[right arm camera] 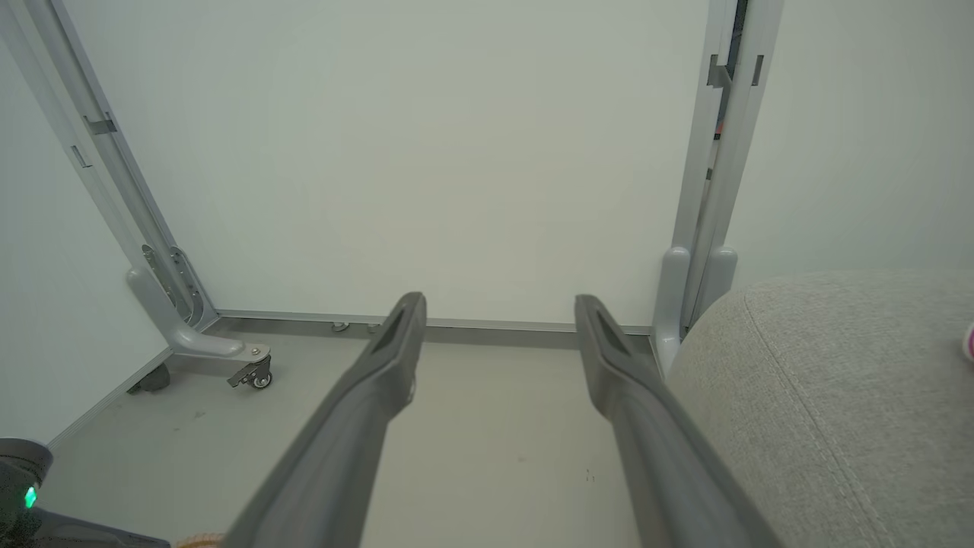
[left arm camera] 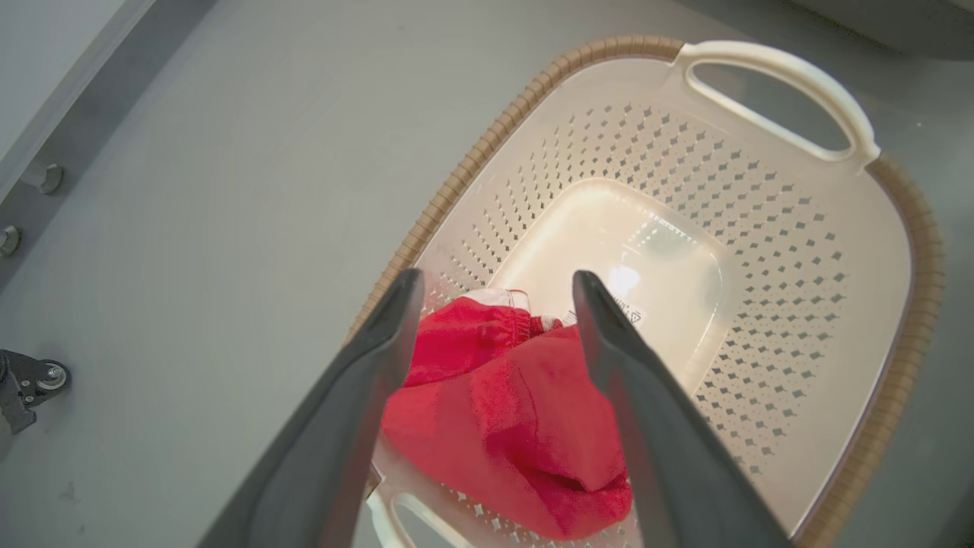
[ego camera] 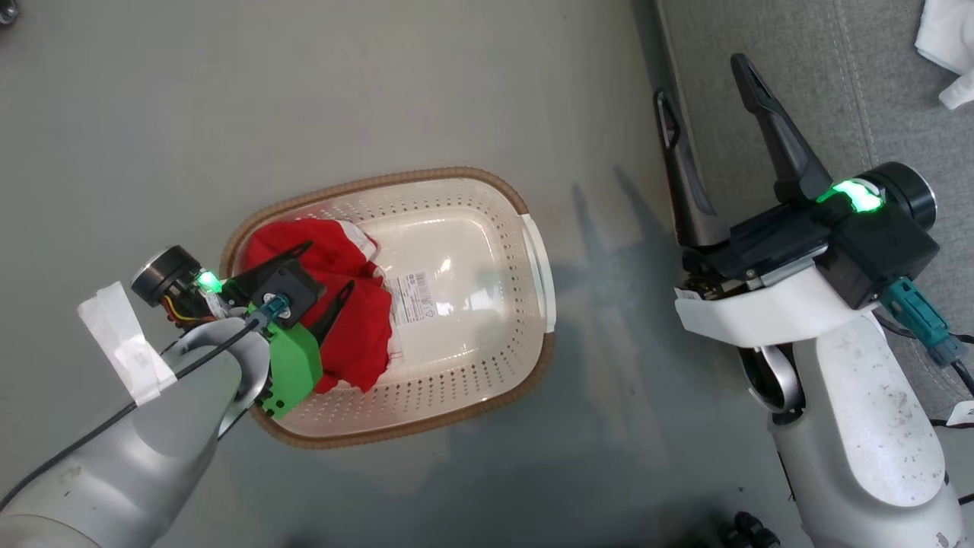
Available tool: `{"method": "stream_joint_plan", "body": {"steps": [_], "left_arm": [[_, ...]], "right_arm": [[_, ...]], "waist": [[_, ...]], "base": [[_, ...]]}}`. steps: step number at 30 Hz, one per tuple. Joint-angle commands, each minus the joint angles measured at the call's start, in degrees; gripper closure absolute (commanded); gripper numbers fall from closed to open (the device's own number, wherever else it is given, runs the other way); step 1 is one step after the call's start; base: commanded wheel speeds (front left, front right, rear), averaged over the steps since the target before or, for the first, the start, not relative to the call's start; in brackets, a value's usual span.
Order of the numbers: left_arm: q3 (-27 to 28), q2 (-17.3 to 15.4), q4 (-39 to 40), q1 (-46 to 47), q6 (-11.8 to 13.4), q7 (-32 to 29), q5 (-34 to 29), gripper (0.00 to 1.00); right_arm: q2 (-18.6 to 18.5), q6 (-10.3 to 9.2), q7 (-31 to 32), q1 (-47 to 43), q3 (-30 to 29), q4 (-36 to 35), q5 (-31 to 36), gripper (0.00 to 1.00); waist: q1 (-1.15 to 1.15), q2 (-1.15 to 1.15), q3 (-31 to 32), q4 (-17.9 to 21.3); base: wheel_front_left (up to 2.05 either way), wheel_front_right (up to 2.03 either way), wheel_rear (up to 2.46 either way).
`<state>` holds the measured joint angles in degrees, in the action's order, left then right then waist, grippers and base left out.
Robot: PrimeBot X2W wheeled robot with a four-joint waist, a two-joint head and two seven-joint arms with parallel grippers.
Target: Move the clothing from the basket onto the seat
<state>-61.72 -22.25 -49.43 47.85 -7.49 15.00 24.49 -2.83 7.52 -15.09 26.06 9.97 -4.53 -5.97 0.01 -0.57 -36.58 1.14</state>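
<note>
The clothing (ego camera: pixel 369 327), a red heap, lies bunched at one end of the basket (ego camera: pixel 472 176) on the floor. The left hand (left arm camera: pixel 496 278) hangs over it with its fingers spread, apparently poised to close on it. The right hand (ego camera: pixel 700 78), also spread and empty, waits at the seat (ego camera: pixel 860 99) edge.

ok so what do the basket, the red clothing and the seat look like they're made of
Basket: looks like moulded plastic, cream and glossy, judging by the punched holes and light glare on its floor; the brown rim seems a moulded weave pattern.
Red clothing: soft matte fabric, maybe knit; it crumples and folds; exact fibre unclear.
Seat: grey woven upholstery, coarse texture with a stitched seam.
</note>
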Motion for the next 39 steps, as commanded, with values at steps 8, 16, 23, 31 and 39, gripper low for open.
{"method": "stream_joint_plan", "body": {"steps": [8,16,23,31,39], "left_arm": [[-10.3,-2.3,-8.3,7.8,0.1,-2.7,2.6,0.00],[-11.7,-2.7,-11.1,10.0,0.1,-7.0,0.0,0.00],[-11.7,-1.1,-13.2,10.7,0.1,-14.7,-5.4,0.00],[-11.7,1.2,-13.7,10.8,0.1,-21.6,-6.9,1.00],[-11.7,2.9,-12.7,10.1,0.1,-20.1,-6.7,1.00]], "right_arm": [[-0.1,-0.06,-0.1,3.2,1.0,-2.0,0.3,0.00],[-0.1,-0.06,-0.1,3.1,0.8,-3.6,0.0,0.00],[-0.1,-0.06,-0.1,2.8,0.6,-5.3,0.4,0.00],[-0.1,-0.06,-0.1,2.2,-0.1,-6.6,1.2,0.00],[-0.1,-0.06,-0.1,1.9,0.1,-5.4,1.2,0.00]], "waist": [[-0.01,0.57,-12.0,6.2],[-0.01,0.57,-15.4,7.6],[-0.01,0.57,-17.1,7.9],[-0.01,0.57,-17.5,7.4],[-0.01,0.57,-14.9,6.5]], "base": [[0.00,0.00,0.00],[0.00,0.00,0.00],[0.00,0.00,0.00],[0.00,0.00,0.00],[0.00,0.00,0.00]]}}
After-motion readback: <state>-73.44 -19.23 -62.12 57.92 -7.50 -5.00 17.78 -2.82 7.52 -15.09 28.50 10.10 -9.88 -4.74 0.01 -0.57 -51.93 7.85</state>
